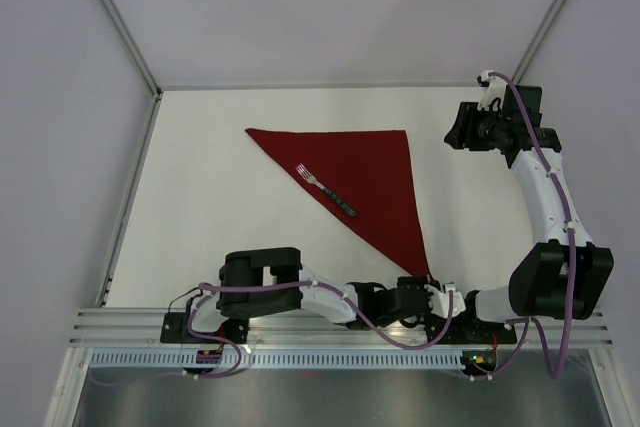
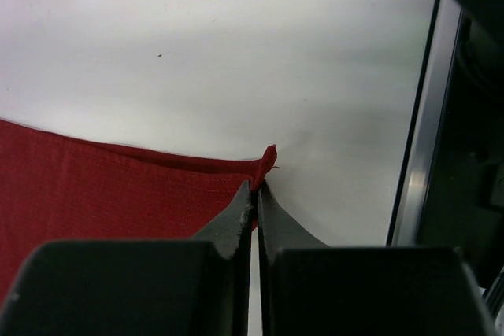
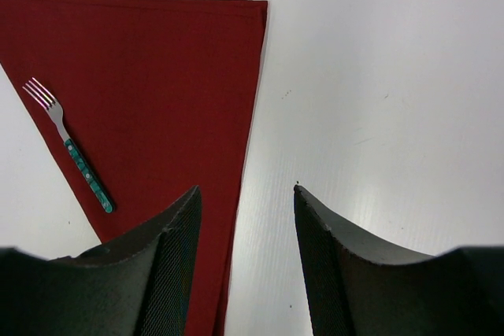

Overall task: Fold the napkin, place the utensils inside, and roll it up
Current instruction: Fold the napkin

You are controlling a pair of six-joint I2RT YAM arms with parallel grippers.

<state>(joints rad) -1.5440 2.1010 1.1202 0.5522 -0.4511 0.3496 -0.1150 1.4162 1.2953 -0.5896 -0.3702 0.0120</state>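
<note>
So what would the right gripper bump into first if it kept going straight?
The right gripper would probably meet the white table first, just beside the edge of the dark red cloth napkin; depth is unclear.

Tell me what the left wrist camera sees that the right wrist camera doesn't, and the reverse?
Only the left wrist view: the left gripper shut on a corner of the napkin, with a metal rail at the right. Only the right wrist view: the fork lying along the napkin's slanted edge, and the right gripper open, holding nothing. Both: the dark red napkin lying on the white table.
</note>
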